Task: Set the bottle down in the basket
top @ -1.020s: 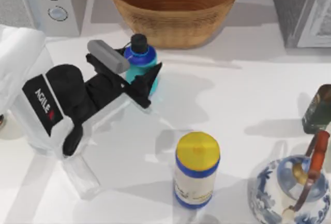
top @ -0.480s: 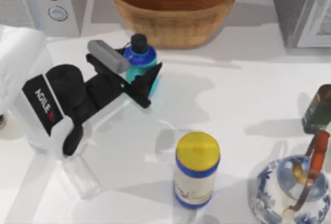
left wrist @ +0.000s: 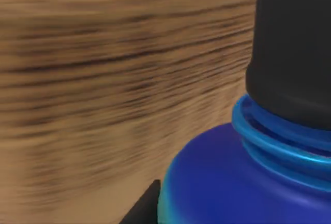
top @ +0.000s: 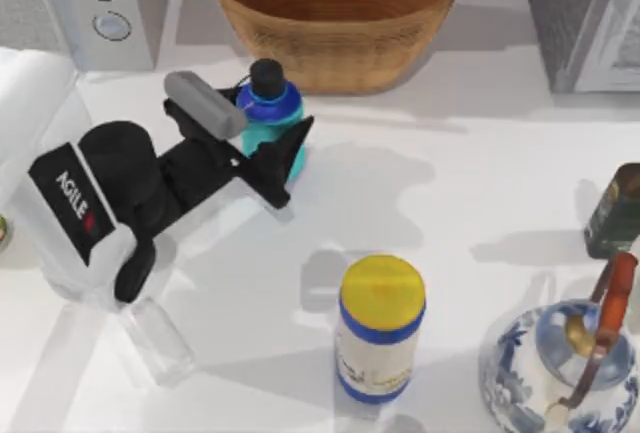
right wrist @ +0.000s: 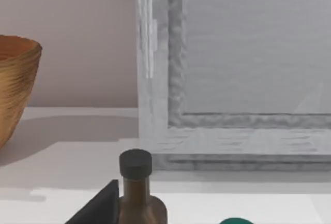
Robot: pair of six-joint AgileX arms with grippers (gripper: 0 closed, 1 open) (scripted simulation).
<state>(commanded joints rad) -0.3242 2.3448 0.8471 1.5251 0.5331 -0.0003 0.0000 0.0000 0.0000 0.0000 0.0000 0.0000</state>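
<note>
- The left gripper (top: 272, 149) has its jaws closed around the body of the bottle (top: 271, 118), one finger on each side of the teal lower part.
- The bottle stands upright between the jaws, black cap on top and the blue shoulder band above the fingers.
- Whether its base touches the white surface (top: 450, 183) or hangs just above it, I cannot tell.
- The basket (top: 336, 13) sits just beyond the jaws, past the bottle, at the back of the surface; the bottle is outside it, close to its woven wall.
- In the left wrist view the bottle's blue shoulder (left wrist: 238, 182) and black cap (left wrist: 292, 43) sit right in front of the camera, with the basket's wall (left wrist: 103, 94) close behind them.
- On the near side of the jaws, well apart, stands a yellow-lidded white canister (top: 381, 328).
- A blue-and-white teapot (top: 565, 358) and a dark bottle (top: 615, 211) are far off toward the right edge of the surface.
- The right wrist view shows that dark bottle's cap (right wrist: 135, 163) close by, a grey appliance door (right wrist: 238, 63) behind it, and the basket's rim (right wrist: 18, 79) at one edge.
</note>
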